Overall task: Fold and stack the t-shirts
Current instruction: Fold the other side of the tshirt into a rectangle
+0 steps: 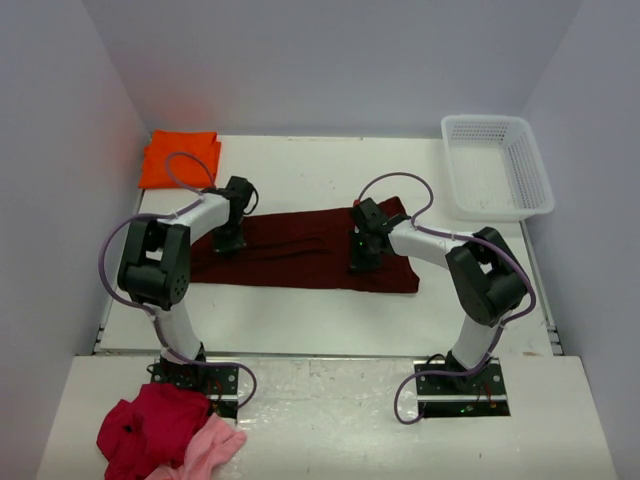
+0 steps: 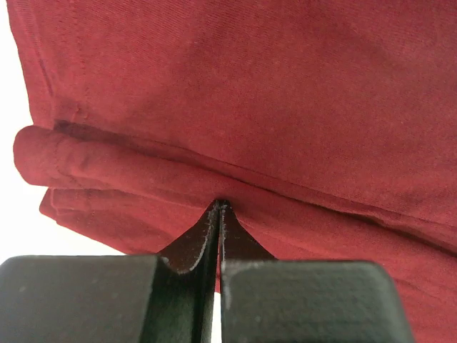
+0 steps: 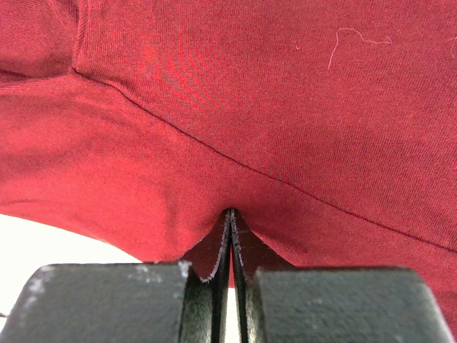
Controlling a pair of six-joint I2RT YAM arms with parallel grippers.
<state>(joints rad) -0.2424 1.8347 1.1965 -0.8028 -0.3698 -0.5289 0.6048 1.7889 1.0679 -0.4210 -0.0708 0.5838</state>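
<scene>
Mid-fold, by the look of it. Maroon t-shirt (image 1: 300,258) spread left to right across the middle of the counter (image 1: 300,325) as a long narrow band, sides apparently turned in. Left claw (image 1: 230,240) pinched tight on the cloth toward the left end. Right claw (image 1: 362,255) pinched tight on it toward the right end. Fabric tenting up into the closed tips in both wrist views. Orange t-shirt (image 1: 180,158) at the far left corner, folded to a neat square. Probably left to do: folding the band crosswise to a compact shape, then stacking with the orange. White basket (image 1: 530,160) far right. Crimson garment (image 1: 150,425) and pink garment (image 1: 212,450) heaped near the left base.
</scene>
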